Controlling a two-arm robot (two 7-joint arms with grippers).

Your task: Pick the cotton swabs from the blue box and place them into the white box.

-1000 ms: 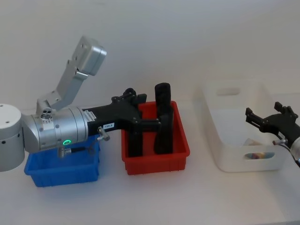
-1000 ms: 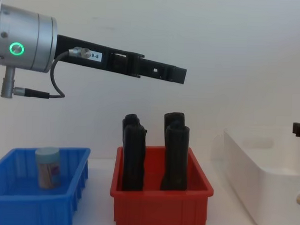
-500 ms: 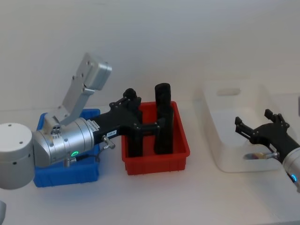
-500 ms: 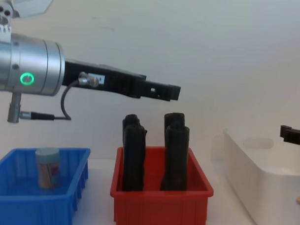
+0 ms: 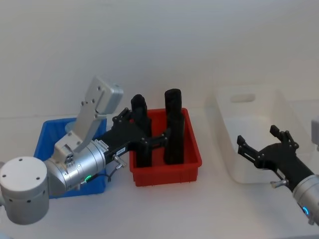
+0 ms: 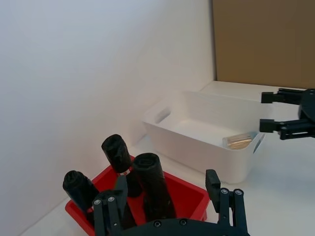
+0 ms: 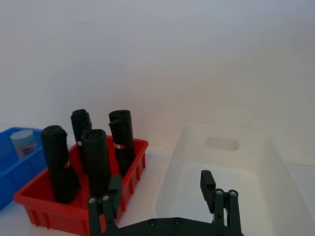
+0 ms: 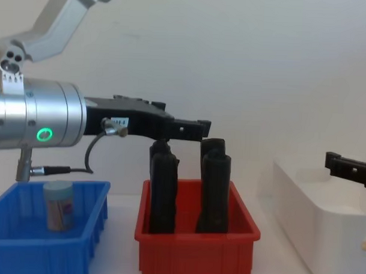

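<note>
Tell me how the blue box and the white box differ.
The blue box is ribbed and shallow; the white box is smooth, larger and deeper. The blue box holds an upright swab tub; the white box holds a tipped swab tub. Both are open plastic bins.

Materials and surface finishes

The blue box (image 8: 22,251) and the red bin (image 8: 194,257) are moulded in ribbed, lightly glossy plastic, and the white box (image 8: 323,244) in smooth, glossy plastic. The cotton swabs (image 8: 58,205) are packed in a clear plastic tub with a printed label. The tall black objects (image 8: 214,192) are finished matt. The left arm housing (image 8: 33,117) is finished in satin brushed metal. The left gripper (image 6: 165,194) and right gripper (image 7: 160,194) are finished matt black.
</note>
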